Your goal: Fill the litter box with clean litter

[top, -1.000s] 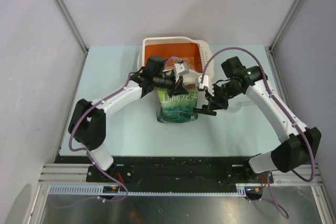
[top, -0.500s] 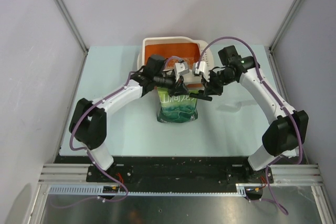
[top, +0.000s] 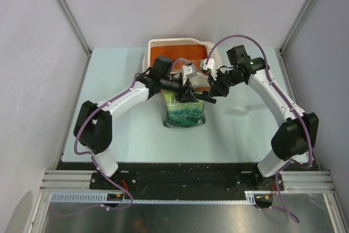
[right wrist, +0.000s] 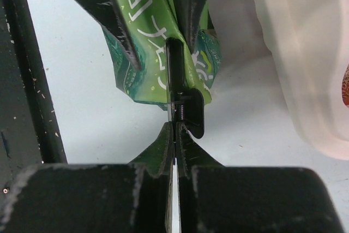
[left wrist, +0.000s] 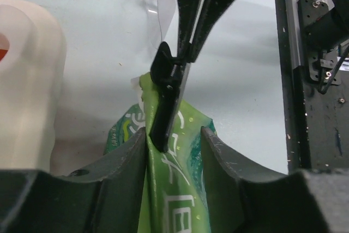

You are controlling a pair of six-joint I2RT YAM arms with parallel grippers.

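Pressing a slim black tool point(right wrist: 188, 114) against the top fold of an upright green pouch point(top: 185, 114), the right gripper point(right wrist: 174, 129) is clenching that tool tightly. The left gripper point(left wrist: 174, 135) is straddling the same fold with its jaws parted, flanking the foil rather than pinching it.

The litter box point(top: 163, 43) is sitting at the far middle of the table point(top: 109, 80), just beyond the pouch, with its orange floor facing up. Whether the two are touching is not showing behind the arms. Its long axis is running across the table from the robot's left to its right, and the perforated white section is lying at the right-hand end. Some pale litter granules are showing in the tray, but none on the table. Any other granules are presumably sealed inside the pouch, so the filling is looking barely begun.

The danger, on this reading, is lying in the unsupported pouch. With nothing gripping it, a sideways push from the tool is likely to fold the top over or topple the bag away from the tray. A tool sliding off the slick fold is risking no opening at all, and a ragged opening is risking granules spilling onto the table instead of into the box.
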